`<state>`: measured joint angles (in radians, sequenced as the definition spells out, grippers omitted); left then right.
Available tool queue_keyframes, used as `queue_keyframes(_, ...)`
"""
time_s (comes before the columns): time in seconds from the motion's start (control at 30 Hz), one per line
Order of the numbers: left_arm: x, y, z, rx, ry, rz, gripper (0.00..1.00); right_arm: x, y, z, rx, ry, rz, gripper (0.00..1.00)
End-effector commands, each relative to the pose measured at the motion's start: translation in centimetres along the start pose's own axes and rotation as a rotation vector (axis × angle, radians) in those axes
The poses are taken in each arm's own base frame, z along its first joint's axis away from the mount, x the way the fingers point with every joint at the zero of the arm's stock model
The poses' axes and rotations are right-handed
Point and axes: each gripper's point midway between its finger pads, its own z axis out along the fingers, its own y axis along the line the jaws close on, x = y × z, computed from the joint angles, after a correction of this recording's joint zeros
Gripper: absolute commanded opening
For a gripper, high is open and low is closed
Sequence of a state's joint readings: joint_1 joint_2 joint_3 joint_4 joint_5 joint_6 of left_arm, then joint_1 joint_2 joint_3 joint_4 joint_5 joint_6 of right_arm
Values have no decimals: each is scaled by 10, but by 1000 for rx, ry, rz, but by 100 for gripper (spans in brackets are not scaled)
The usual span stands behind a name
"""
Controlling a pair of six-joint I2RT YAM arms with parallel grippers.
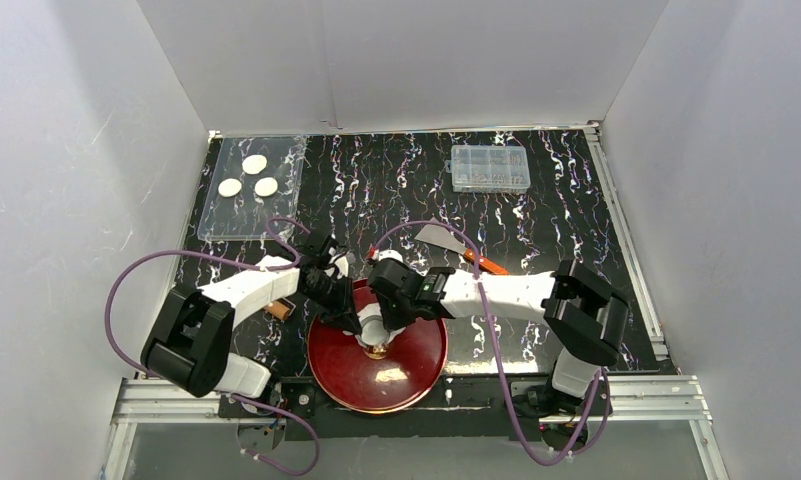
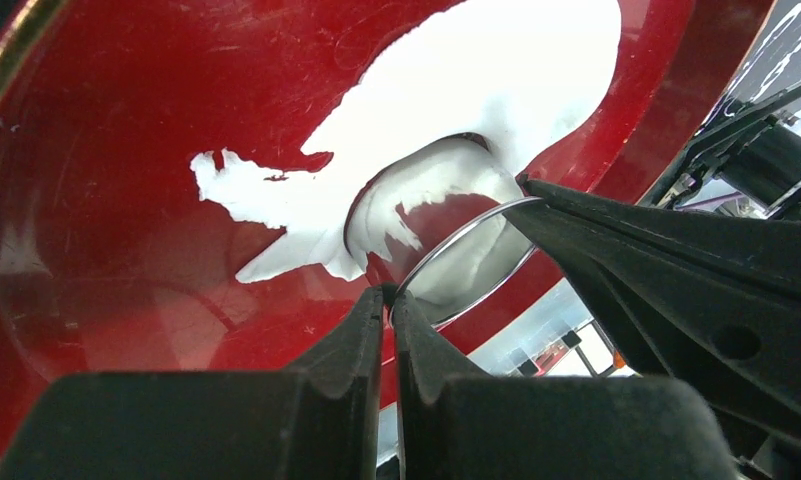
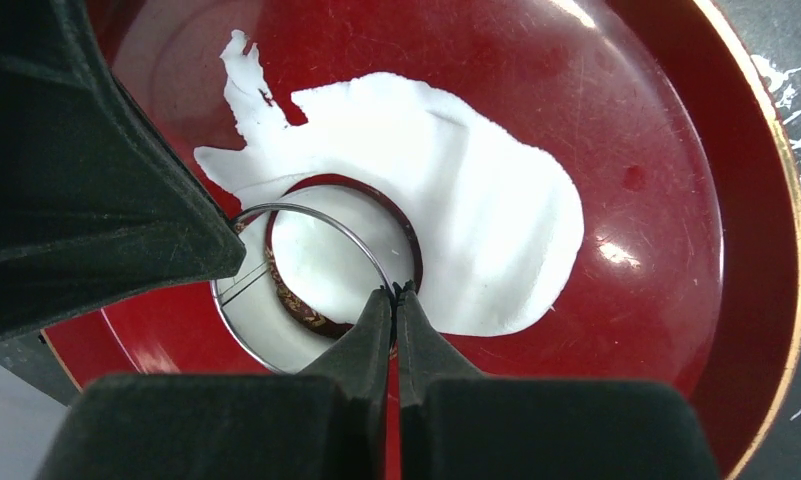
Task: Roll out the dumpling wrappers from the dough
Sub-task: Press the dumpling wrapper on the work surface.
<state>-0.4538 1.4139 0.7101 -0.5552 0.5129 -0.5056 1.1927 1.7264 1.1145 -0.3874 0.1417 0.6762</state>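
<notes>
The dough [image 3: 476, 200] lies as a flat, ragged-edged white sheet in the red plate [image 3: 676, 200], also seen in the left wrist view as dough [image 2: 456, 90] on the plate [image 2: 96, 150]. A thin metal ring cutter [image 3: 241, 310] stands in the sheet's near edge, with white dough showing inside it. My right gripper [image 3: 396, 290] is shut on the cutter's rim. Across the ring, my left gripper [image 2: 388, 292] is shut on the cutter [image 2: 476, 265] too. From above, both grippers meet over the plate [image 1: 416, 370]. Three dumpling wrappers [image 1: 254, 163] lie on a clear tray [image 1: 216, 225] at the back left.
A clear plastic box [image 1: 490, 168] sits at the back right. A scraper with an orange handle [image 1: 446, 238] lies just behind the plate. A small brown cylinder [image 1: 279, 312] rests left of the plate under my left arm. White walls close in the table.
</notes>
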Motion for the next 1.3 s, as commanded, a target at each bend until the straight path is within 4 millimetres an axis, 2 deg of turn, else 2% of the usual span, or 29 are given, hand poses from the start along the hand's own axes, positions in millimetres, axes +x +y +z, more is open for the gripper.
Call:
queue_keyframes(0.0,15,64,5,-260,0,-1,0,59,-7,-11,-24,169,-28,1)
queue_keyframes(0.1,16,63,6,-252,9,6,0,55,-4,-10,-24,163,-34,1)
queue_keyframes(0.23,11,64,12,-277,28,7,0,38,10,-5,-42,149,-57,1)
queue_keyframes(0.3,2,67,14,-303,23,4,0,31,9,-1,-19,156,-68,1)
queue_keyframes(0.4,-13,60,16,-302,6,-6,0,25,5,1,-1,165,-70,1)
queue_keyframes(0.47,-15,56,17,-288,13,-21,0,23,1,-2,-1,163,-68,1)
queue_keyframes(0.6,4,54,18,-247,63,-45,0,33,-6,-6,-10,178,-61,1)
queue_keyframes(0.7,14,49,12,-221,82,-38,0,54,1,-12,-78,229,-33,1)
queue_keyframes(0.77,19,50,11,-218,93,-46,0,62,5,-15,-99,240,-27,1)
queue_keyframes(0.97,18,51,15,-222,119,-52,0,53,16,-19,-111,222,-19,1)
queue_keyframes(1.03,12,52,19,-235,126,-53,0,43,16,-17,-86,209,-31,1)
queue_keyframes(1.17,-29,47,23,-270,45,-17,0,26,7,-9,-42,225,5,1)
queue_keyframes(1.27,-44,40,21,-289,53,-20,0,18,0,-8,-27,210,17,1)
